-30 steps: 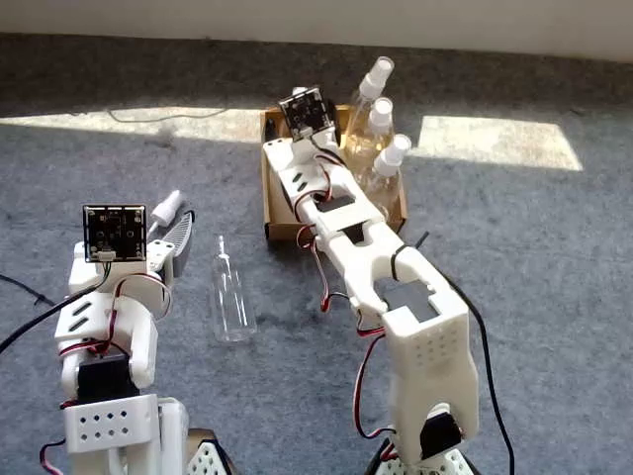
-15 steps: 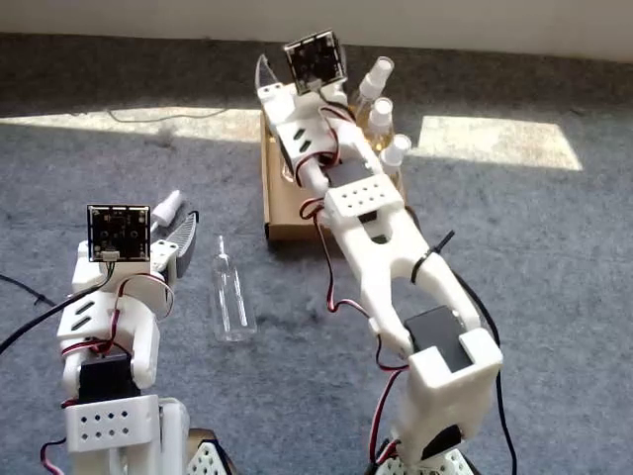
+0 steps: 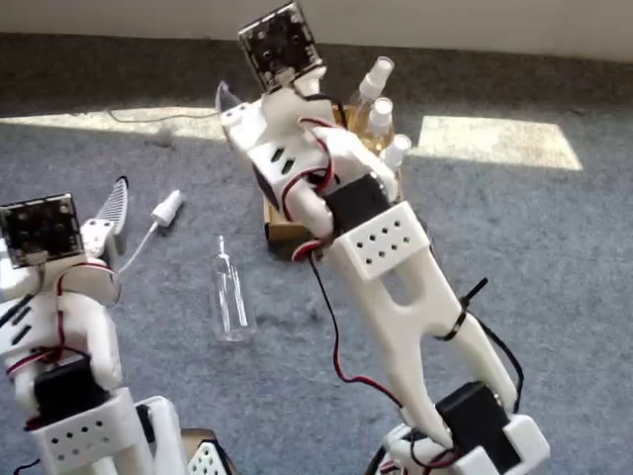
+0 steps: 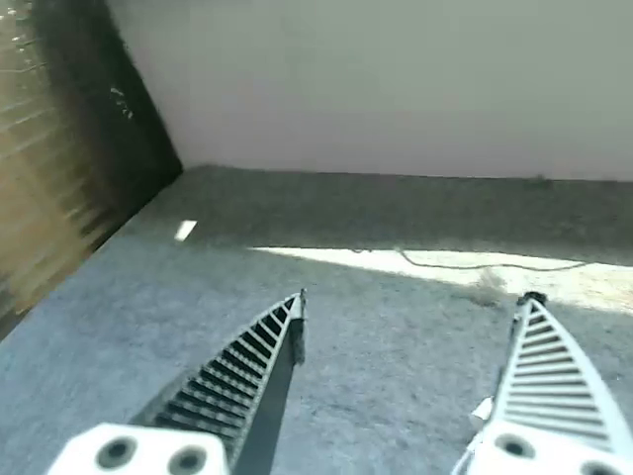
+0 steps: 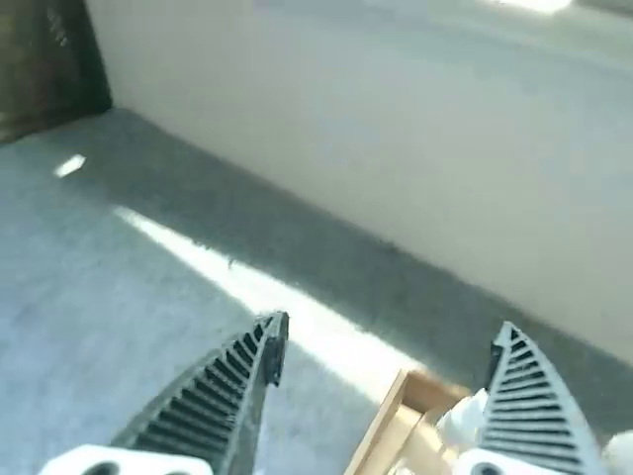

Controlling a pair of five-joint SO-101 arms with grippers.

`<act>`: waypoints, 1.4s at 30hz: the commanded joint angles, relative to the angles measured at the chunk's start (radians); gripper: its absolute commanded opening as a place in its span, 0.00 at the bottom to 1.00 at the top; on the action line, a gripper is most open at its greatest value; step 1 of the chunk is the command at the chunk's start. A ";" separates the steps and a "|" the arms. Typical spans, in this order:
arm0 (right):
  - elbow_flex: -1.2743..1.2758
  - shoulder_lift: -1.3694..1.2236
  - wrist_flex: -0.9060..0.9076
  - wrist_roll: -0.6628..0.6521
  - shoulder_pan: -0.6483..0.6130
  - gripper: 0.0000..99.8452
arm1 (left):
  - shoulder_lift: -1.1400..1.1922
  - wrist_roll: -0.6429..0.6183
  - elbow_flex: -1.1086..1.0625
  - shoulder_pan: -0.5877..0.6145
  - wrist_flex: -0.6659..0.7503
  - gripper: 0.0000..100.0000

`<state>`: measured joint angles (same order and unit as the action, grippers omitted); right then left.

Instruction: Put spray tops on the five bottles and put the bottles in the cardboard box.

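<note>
My left pincer (image 4: 413, 302) and right pincer (image 5: 393, 327) stand apart, empty; the clear plastic bottle (image 3: 229, 292) lies uncapped on grey carpet (image 3: 514, 247) near a white spray top (image 3: 166, 208), probably next to be joined, then boxed.

— Where do you look from?
— From high behind my arms, down over the carpet (image 3: 554, 257) and cardboard box (image 3: 282, 230). My wrist cameras sit close behind my left gripper (image 4: 415, 302) and right gripper (image 5: 386, 332), raised, facing the wall (image 4: 396, 79).
— Shared ground?
— The sunlit strip (image 3: 495, 143); the right wrist also catches the box corner.

A carpeted room indoors — grey carpet (image 3: 554, 297), plain pale wall (image 4: 396, 79), sunlight patch (image 3: 499, 142).
</note>
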<state>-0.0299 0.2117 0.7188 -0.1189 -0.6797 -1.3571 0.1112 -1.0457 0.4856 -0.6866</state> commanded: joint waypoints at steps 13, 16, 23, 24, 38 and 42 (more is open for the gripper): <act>0.262 0.027 0.268 0.141 -0.245 0.26 | 0.984 0.169 0.792 0.593 -0.284 0.30; 0.177 -0.110 0.260 0.173 -0.229 0.26 | 1.066 0.224 0.809 0.619 -0.284 0.30; -0.019 -0.383 0.325 0.176 -0.228 0.26 | 1.175 0.272 0.800 0.705 -0.244 0.30; -0.045 -0.406 0.341 0.176 -0.228 0.26 | 1.184 0.272 0.785 0.717 -0.210 0.30; -0.151 -0.615 0.386 0.175 -0.231 0.26 | 1.202 0.272 0.417 0.737 0.252 0.30; -0.151 -0.650 0.331 0.247 -0.226 0.26 | 1.204 0.272 0.410 0.725 0.247 0.30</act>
<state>-0.1327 -0.4404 1.0810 0.0652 -0.9145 -0.1419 0.3767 -0.6391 1.2267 -0.4611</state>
